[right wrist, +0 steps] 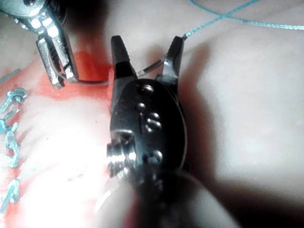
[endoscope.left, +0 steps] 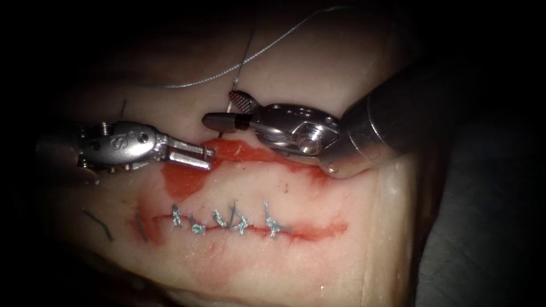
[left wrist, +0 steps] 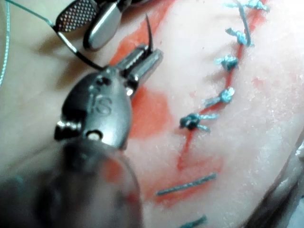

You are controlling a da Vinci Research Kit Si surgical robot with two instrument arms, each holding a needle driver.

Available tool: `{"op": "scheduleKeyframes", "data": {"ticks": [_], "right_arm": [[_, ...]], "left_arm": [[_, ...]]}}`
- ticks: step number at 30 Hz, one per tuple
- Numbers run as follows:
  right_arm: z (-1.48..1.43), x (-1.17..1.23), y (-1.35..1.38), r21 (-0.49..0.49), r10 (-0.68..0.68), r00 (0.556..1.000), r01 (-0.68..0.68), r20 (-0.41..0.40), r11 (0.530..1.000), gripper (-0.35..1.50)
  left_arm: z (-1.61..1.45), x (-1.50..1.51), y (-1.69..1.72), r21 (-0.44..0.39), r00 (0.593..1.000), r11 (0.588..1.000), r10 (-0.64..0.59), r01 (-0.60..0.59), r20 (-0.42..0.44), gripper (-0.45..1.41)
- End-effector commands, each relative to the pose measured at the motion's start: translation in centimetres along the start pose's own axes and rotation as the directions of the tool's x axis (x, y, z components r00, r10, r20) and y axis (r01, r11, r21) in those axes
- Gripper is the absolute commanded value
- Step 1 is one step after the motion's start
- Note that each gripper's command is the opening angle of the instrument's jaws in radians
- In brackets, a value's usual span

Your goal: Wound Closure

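While the left claw [left wrist: 145, 57] grips the needle [left wrist: 150, 31], seemingly tip-up, the right claw [right wrist: 145, 59] gapes empty.

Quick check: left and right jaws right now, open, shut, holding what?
Left tool: shut on the thin curved steel needle, near its tip.
Right tool: open, holding nothing; needle's rear passes between its jaws.

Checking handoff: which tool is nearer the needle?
Left. Left tool is shut on the needle near its point; right tool, jaws open, straddles the needle's thread end without gripping.
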Motion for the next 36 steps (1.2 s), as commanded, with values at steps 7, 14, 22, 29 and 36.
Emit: {"op": "scheduleKeyframes", "data": {"ticks": [7, 14, 22, 29, 36], "right_arm": [[0.03, -0.2, -0.01, 0.114, -0.054, 0.995, 0.045, 0.079, 0.992, 1.25], [0.0, -0.32, 0.01, 0.123, -0.05, 0.996, 0.041, 0.075, 0.992, 1.21], [0.03, -0.33, 0.03, 0.086, -0.044, 0.996, 0.038, 0.076, 0.996, 1.18], [0.03, -0.35, 0.03, 0.082, 0.006, 0.997, -0.012, 0.08, 0.997, 1.18], [-0.01, -0.5, -0.01, 0.07, 0.07, 0.991, -0.078, 0.11, 0.994, 1.18]], "left_arm": [[-0.08, -0.18, 0.05, 0.056, 0.816, 0.834, -0.549, 0.549, 0.181, -0.45], [-0.25, -0.35, 0.05, 0.258, 0.41, 0.466, -0.879, 0.846, 0.243, -0.45], [-0.73, -0.86, 0.05, 0.456, 0.017, 0.173, -0.945, 0.873, 0.325, -0.45], [-1.18, -1.35, 0.1, 0.364, 0.267, 0.522, -0.785, 0.771, 0.559, -0.45], [-1.49, -1.68, 0.12, -0.142, 0.716, 0.902, -0.219, 0.408, 0.663, -0.45]]}}
